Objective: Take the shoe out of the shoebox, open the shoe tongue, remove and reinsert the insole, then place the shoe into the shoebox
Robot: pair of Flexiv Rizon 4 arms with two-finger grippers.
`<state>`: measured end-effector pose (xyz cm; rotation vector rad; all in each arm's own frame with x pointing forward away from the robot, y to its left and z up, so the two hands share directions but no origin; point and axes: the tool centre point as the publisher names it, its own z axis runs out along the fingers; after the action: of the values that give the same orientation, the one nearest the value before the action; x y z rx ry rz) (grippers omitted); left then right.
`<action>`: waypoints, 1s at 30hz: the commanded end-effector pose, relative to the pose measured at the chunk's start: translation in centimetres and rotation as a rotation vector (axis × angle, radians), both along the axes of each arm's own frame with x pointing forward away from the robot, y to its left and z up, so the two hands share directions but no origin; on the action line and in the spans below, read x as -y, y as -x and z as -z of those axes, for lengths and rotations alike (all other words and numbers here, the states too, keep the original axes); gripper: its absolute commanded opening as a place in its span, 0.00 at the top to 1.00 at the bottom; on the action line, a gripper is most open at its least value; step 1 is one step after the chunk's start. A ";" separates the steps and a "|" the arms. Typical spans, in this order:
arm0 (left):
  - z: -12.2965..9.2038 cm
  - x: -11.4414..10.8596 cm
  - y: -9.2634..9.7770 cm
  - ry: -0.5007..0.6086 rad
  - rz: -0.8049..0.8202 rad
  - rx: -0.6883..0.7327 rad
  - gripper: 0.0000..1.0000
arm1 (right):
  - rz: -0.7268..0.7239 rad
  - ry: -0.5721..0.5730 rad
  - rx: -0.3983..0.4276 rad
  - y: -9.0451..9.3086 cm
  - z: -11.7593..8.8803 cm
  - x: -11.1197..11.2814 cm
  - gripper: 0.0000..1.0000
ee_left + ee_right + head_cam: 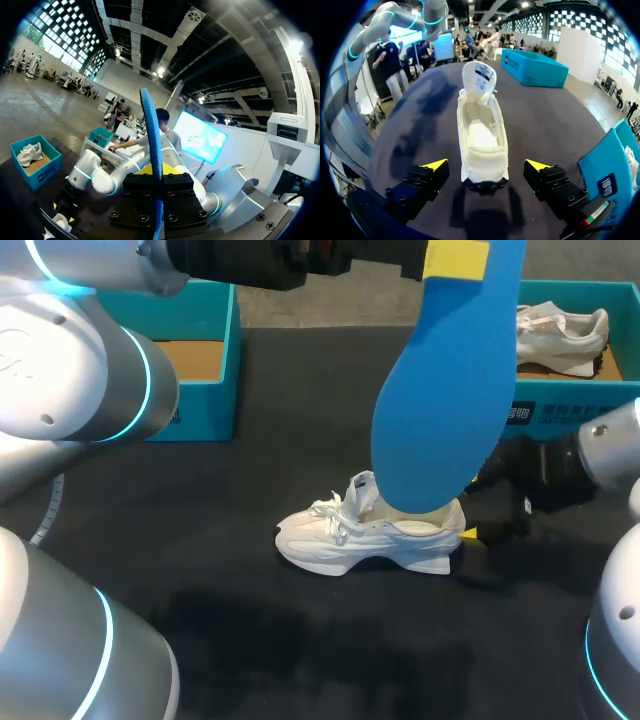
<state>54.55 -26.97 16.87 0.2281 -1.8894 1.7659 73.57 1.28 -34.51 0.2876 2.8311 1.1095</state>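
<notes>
My left gripper [455, 260] is raised high over the table and is shut on the upper end of a blue insole [445, 390], which hangs down over the shoe. In the left wrist view the insole [152, 145] stands edge-on, clamped in that gripper [159, 192]. The white shoe [368, 532] stands upright on the black table, toe to the left. In the right wrist view its tongue [479, 80] is pulled up and the shoe [482, 132] is hollow inside. My right gripper [486, 167] is open, with a finger on either side of the heel and clear of it. It shows behind the heel [482, 528].
A teal shoebox [215, 360] with a bare cardboard floor stands at the back left. A second teal box [560, 405] at the back right holds another white shoe [560, 332]. The black table [300, 640] stretches in front of the shoe.
</notes>
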 end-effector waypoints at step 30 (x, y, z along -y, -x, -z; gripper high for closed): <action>0.1 0.0 0.0 0.000 0.000 0.000 1.00 | 0.047 0.736 -0.083 -0.3 -2.3 -2.0 0.00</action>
<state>54.55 -26.97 16.87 0.2281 -1.8895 1.7659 73.69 2.75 -32.29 0.3008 2.9785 0.4207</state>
